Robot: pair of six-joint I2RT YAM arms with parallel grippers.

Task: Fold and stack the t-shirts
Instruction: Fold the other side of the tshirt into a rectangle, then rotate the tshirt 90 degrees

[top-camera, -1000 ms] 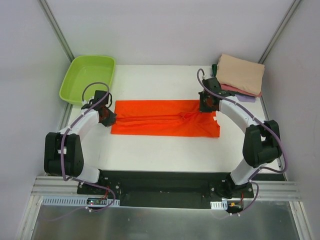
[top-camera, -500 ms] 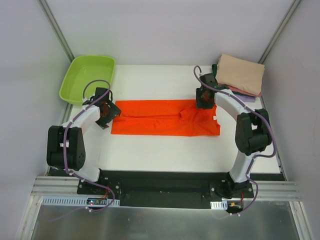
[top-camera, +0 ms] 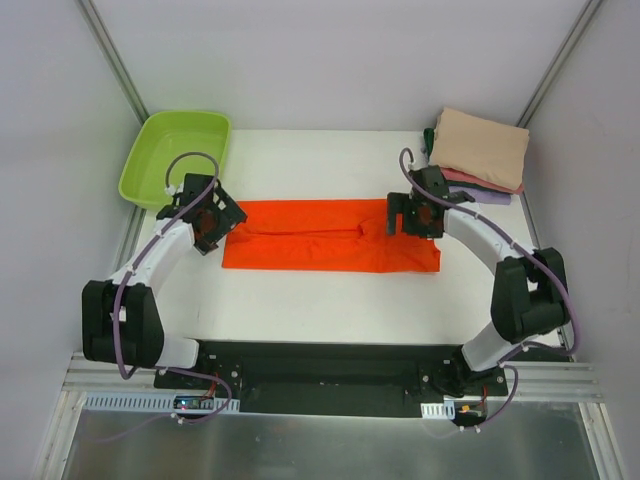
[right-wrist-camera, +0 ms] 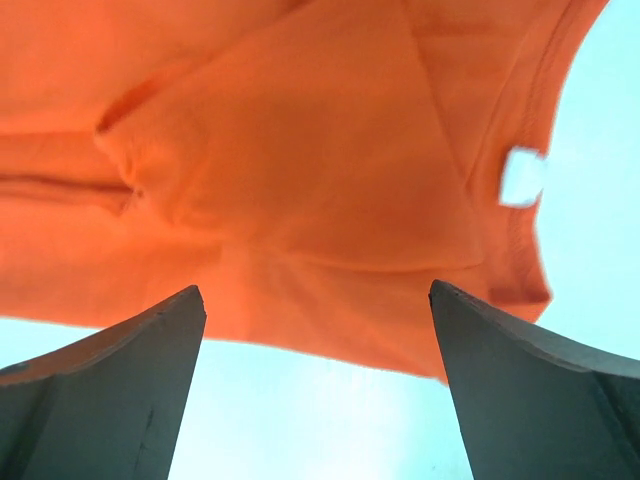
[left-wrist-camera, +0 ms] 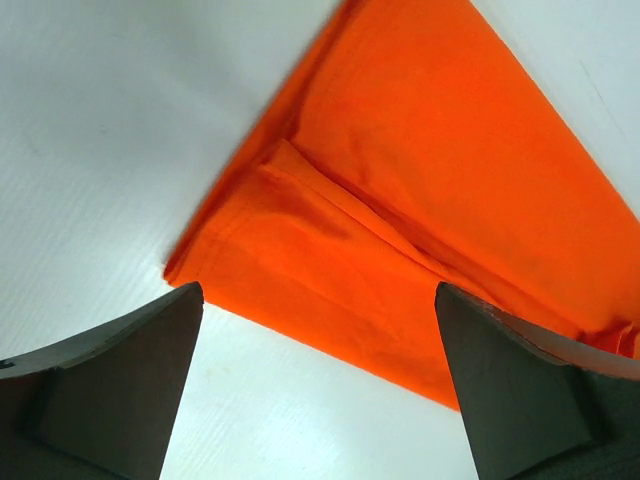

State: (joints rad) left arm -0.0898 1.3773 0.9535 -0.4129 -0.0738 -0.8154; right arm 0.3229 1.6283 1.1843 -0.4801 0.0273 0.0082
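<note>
The bright orange t-shirt (top-camera: 330, 235) lies flat on the white table (top-camera: 320, 300) as a long band folded lengthwise, with its neck end to the right. My left gripper (top-camera: 212, 217) hovers over the band's left end, open and empty; in the left wrist view that gripper (left-wrist-camera: 318, 292) spans the shirt's (left-wrist-camera: 400, 200) corner. My right gripper (top-camera: 410, 214) hangs over the neck end, also open and empty. In the right wrist view the gripper (right-wrist-camera: 315, 292) stands above the shirt (right-wrist-camera: 300, 170) and its white label (right-wrist-camera: 522, 176). More folded t-shirts are stacked at the back right, the tan one (top-camera: 482, 147) on top.
A lime-green tub (top-camera: 175, 155) sits at the back left corner. Under the tan shirt, salmon-pink (top-camera: 478, 183), purple (top-camera: 497, 197) and dark green (top-camera: 430, 135) edges show. Metal frame posts and walls close in both sides.
Both grippers opened and let go of the orange shirt. Its long edge now lies flat, and the left gripper has lifted slightly off the cloth.
</note>
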